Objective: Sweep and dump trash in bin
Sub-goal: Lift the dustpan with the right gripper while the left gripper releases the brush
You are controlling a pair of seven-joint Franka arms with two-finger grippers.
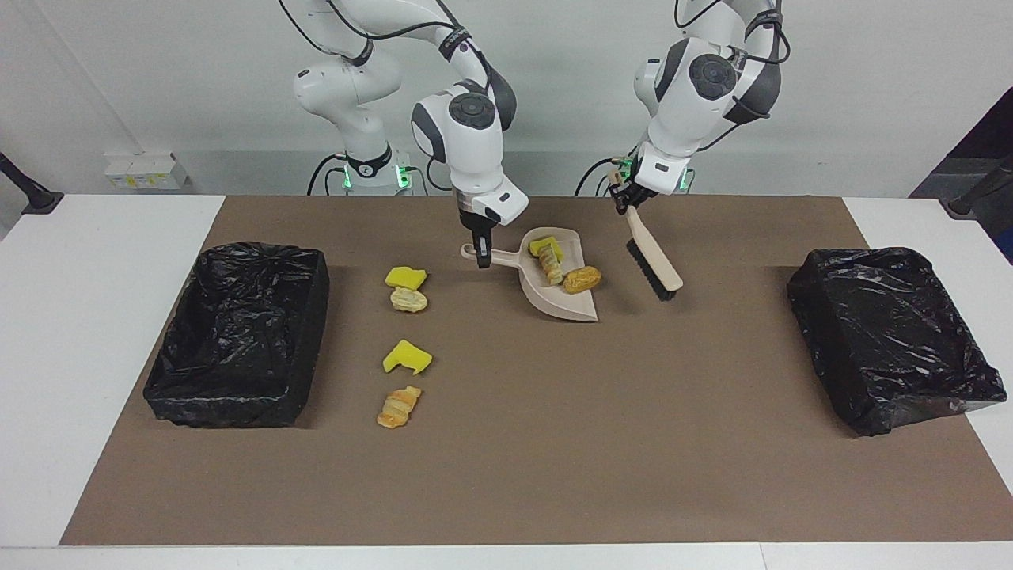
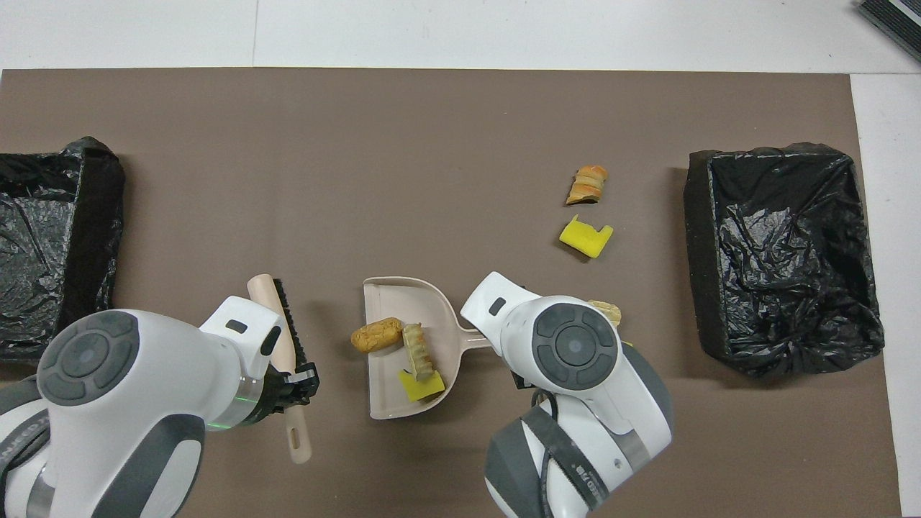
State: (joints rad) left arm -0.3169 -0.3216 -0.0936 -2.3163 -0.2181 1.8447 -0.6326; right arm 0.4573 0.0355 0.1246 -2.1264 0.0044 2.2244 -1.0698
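Observation:
My right gripper (image 1: 481, 257) is shut on the handle of the beige dustpan (image 1: 571, 304). In the pan (image 2: 403, 298) lie a yellow scrap (image 1: 546, 247) and a bread twist (image 1: 552, 267). A tan lump (image 1: 582, 279) straddles its open lip (image 2: 376, 334). My left gripper (image 1: 625, 202) is shut on the handle of the brush (image 1: 653, 257), which hangs tilted beside the pan toward the left arm's end (image 2: 277, 316). More trash lies loose toward the right arm's end: a yellow piece (image 1: 405, 277), a tan lump (image 1: 408, 300), another yellow piece (image 1: 407, 358) and an orange bread piece (image 1: 398, 407).
A black-lined bin (image 1: 237, 332) stands at the right arm's end of the brown mat, beside the loose scraps. A second black-lined bin (image 1: 894, 336) stands at the left arm's end. White table shows around the mat's edges.

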